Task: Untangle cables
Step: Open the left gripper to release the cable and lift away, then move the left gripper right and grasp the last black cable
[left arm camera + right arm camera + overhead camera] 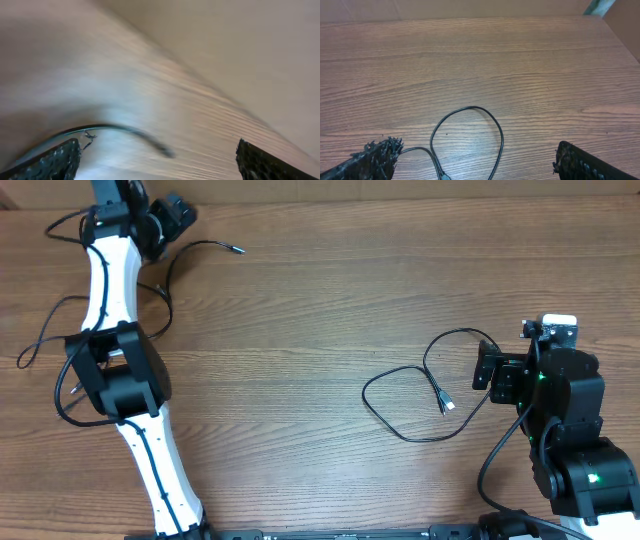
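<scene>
Black cables on wood-grain table (300,320), well apart. Looped cable (446,403) lies just beside right gripper (477,161), jaws spread, nothing between. Second cable (215,244) trails near left gripper (157,165) (wrist view blurred), jaws spread wide, empty.

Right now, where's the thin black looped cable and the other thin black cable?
Thin black looped cable (470,107): right wrist view, top of its loop.
Other thin black cable (238,250): overhead view, its plug end.
</scene>
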Controlling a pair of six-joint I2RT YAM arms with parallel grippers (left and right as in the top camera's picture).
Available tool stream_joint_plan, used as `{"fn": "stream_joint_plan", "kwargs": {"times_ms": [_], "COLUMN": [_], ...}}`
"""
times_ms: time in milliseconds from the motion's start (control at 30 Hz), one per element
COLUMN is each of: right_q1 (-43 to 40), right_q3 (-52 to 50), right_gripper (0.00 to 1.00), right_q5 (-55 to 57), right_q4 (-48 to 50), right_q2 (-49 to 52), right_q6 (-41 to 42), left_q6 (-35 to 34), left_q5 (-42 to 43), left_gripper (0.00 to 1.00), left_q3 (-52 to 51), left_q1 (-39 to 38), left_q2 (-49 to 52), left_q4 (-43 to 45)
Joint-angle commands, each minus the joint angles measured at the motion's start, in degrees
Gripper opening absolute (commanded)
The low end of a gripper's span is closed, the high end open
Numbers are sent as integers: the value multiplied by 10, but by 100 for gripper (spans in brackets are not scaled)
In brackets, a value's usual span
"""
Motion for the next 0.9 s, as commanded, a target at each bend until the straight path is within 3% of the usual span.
{"fn": "stream_joint_plan", "kwargs": {"times_ms": [0, 267, 433, 700, 867], "right_q1": [-1, -1, -1, -1, -1], "right_q3": [17, 17, 17, 17, 17], "right_gripper": [100, 100, 100, 100, 100], "right_q5": [-2, -2, -2, 24, 47], "right_q4": [5, 7, 7, 14, 20], "right_q2": [-3, -3, -3, -3, -3], "right_q6": [0, 0, 0, 0, 1], "left_q6": [16, 151, 265, 469, 503], "left_q5": [103, 45, -54, -65, -126], "left_gripper": [99, 100, 99, 100, 99], "left_q3": [25, 53, 53, 51, 51], "left_q1": [-20, -87, -176, -329, -414], "left_q2": [8, -19, -47, -44, -44], "left_q4": [15, -9, -79, -217, -231]}}
